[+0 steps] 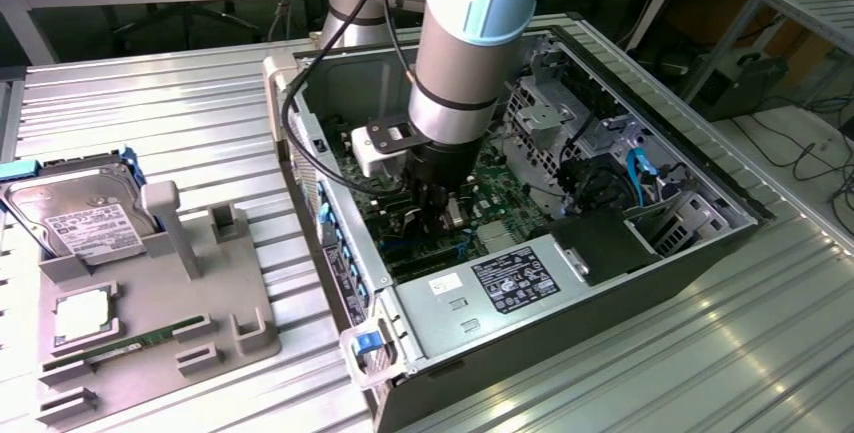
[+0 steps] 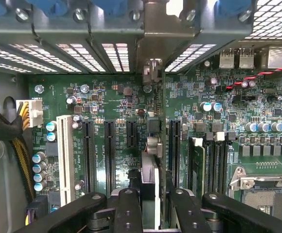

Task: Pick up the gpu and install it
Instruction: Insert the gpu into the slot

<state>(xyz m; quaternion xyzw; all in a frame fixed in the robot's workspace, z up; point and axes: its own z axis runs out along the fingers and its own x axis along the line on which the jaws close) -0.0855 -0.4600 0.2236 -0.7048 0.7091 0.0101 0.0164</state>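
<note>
A: Exterior view first, big things: what's there?
B: An open computer case (image 1: 534, 253) of grey sheet metal lies on a ribbed metal table (image 1: 160, 113); the arm reaches down inside it. A grey moulded tray (image 1: 147, 323) sits at the exterior view's left.
A: And the gripper (image 2: 149, 204)?
B: Its black fingers (image 2: 128, 208) are clamped on the gpu (image 2: 150, 170), a thin card seen edge-on, standing upright over the green motherboard (image 2: 121, 107) among the long black slots (image 2: 109, 150).
</note>
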